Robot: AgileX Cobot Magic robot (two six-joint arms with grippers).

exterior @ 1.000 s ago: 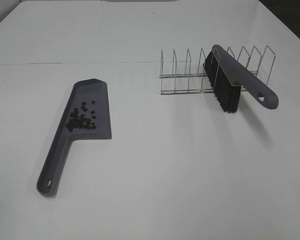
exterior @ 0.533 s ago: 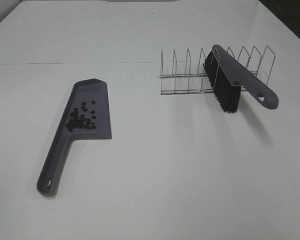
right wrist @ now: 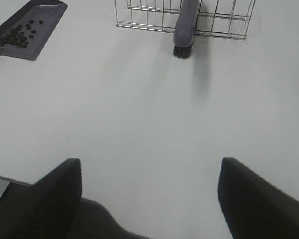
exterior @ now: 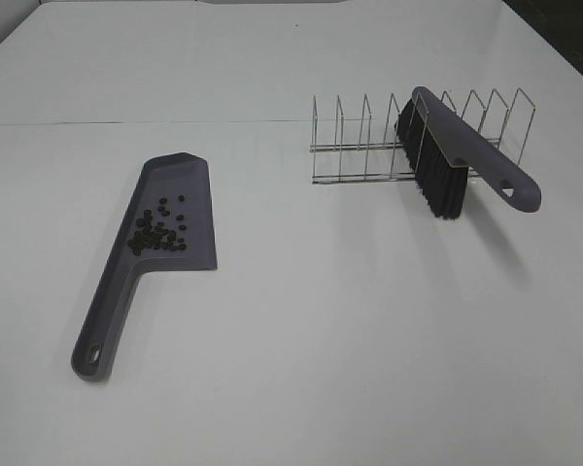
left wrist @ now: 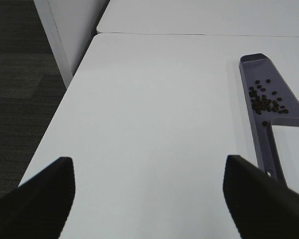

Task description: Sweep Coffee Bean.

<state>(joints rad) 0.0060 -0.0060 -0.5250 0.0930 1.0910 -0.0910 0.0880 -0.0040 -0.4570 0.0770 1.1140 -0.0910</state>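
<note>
Matte black, broad, wedge-shaped fingers (left wrist: 37, 199) on both grippers, edges plain and unmarked.

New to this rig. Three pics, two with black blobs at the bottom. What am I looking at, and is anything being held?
It is a two-armed robot at a white table. One picture comes from a camera mounted high, off the arms, looking down at the table. The other two come from cameras on each arm's wrist. The black blobs are each end effector's two fingers, seen from just behind: left end effector, right end effector. Both are open, with only bare table between the fingers, so nothing is held.

On the table lies a grey-purple dustpan with a small heap of coffee beans in it. Further right stands a wire rack, and a brush leans in it, bristles down. No beans show loose on the table.
</note>
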